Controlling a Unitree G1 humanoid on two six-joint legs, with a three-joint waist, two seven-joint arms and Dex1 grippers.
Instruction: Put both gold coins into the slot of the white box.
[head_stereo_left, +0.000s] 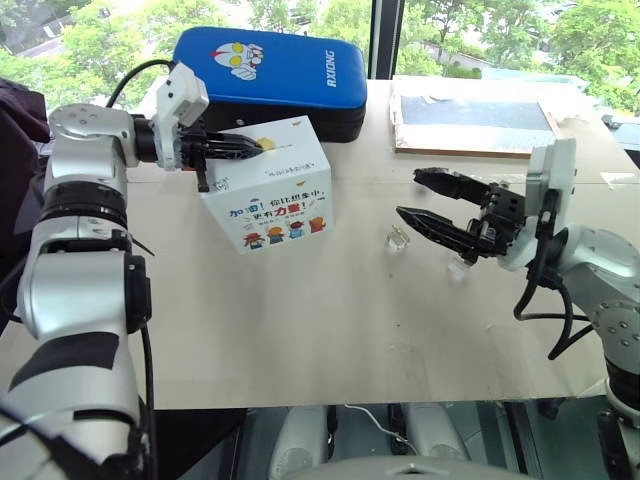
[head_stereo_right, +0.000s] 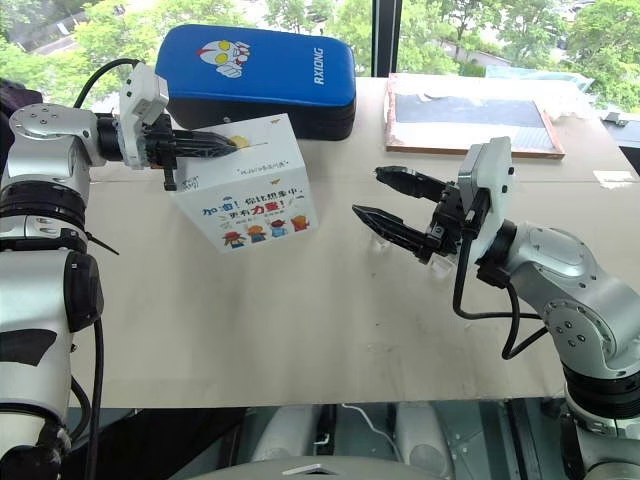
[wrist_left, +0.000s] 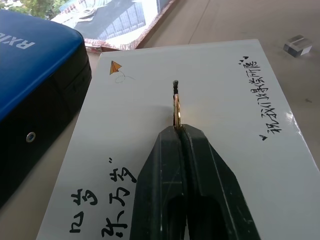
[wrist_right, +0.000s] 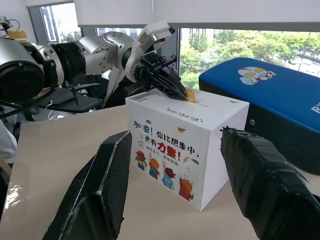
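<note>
The white box (head_stereo_left: 275, 190) with cartoon figures stands on the table left of centre. My left gripper (head_stereo_left: 260, 146) is shut on a gold coin (wrist_left: 176, 107), held on edge over the box's top face. The coin (wrist_right: 190, 95) sits at the near end of the thin slot (wrist_right: 203, 104). My right gripper (head_stereo_left: 407, 192) hovers open and empty above the table, to the right of the box and pointing at it. A small clear glassy piece (head_stereo_left: 398, 240) lies on the table just below that gripper; I cannot tell whether it is a coin.
A blue padded case (head_stereo_left: 270, 70) lies right behind the box. A flat framed board (head_stereo_left: 470, 115) rests at the back right. The wooden table (head_stereo_left: 330, 330) stretches bare toward its front edge.
</note>
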